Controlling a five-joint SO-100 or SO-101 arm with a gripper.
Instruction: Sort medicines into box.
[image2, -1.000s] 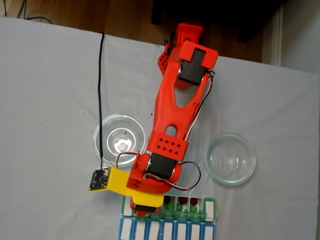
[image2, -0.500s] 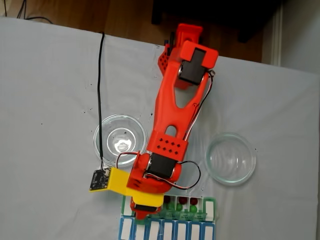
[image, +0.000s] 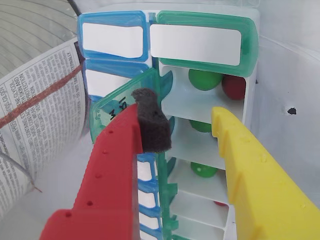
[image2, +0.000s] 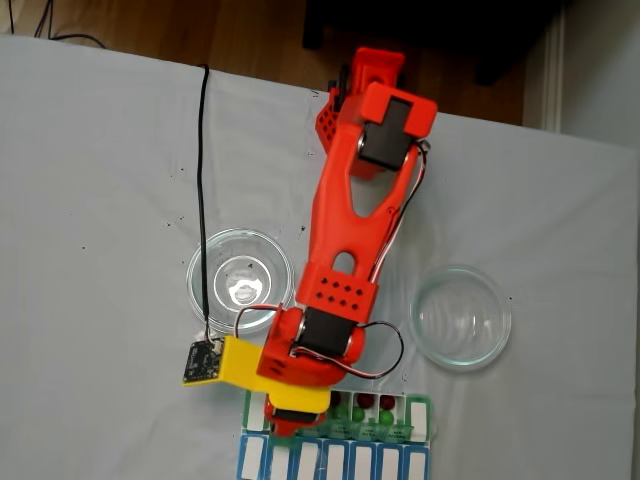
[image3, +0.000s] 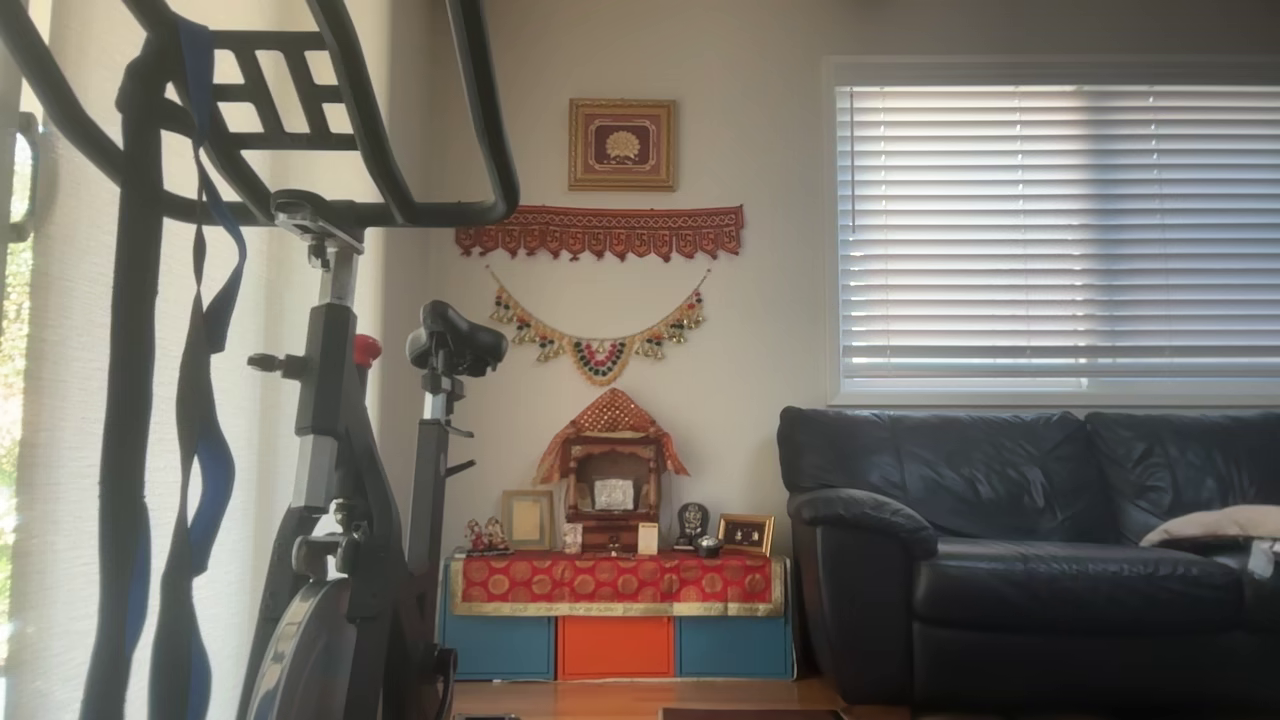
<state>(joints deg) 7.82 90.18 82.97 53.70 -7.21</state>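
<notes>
Biggest thing first: your surface (image2: 90, 200) is covered in a pale grey cloth, and the red arm (image2: 345, 230) stretches from its base at the top of the fixed view down to the bottom edge. Either side of the arm you've got two clear glass dishes, one on the left (image2: 240, 280) and one on the right (image2: 461, 317) in that view; both look to have nothing in them.

The box (image2: 420, 418), your green-lidded organiser row, sits at the bottom edge of the fixed view right under the wrist, with the blue-lidded row (image2: 335, 462) touching it just below. In the wrist view the box (image: 200, 45) runs away from the camera with several compartments uncovered. One green lid (image: 115, 102) is tilted up, and the dark foam pad on the red finger (image: 152, 122) sits right against it.

Your tool (image: 185, 127) is spread apart, red finger on the left of the wrist view and yellow finger (image: 245, 165) on the right, straddling the white compartments and gripping nothing.

The medicines are already in the box: a green ball (image: 204, 80) and a dark red ball (image: 234, 86) side by side in the far uncovered compartment, more green ones (image: 202, 171) in the next ones down. From the fixed view you can see them as little red and green dots (image2: 367, 402).

There's a bottle with a printed label left of the blue row in the wrist view.
</notes>
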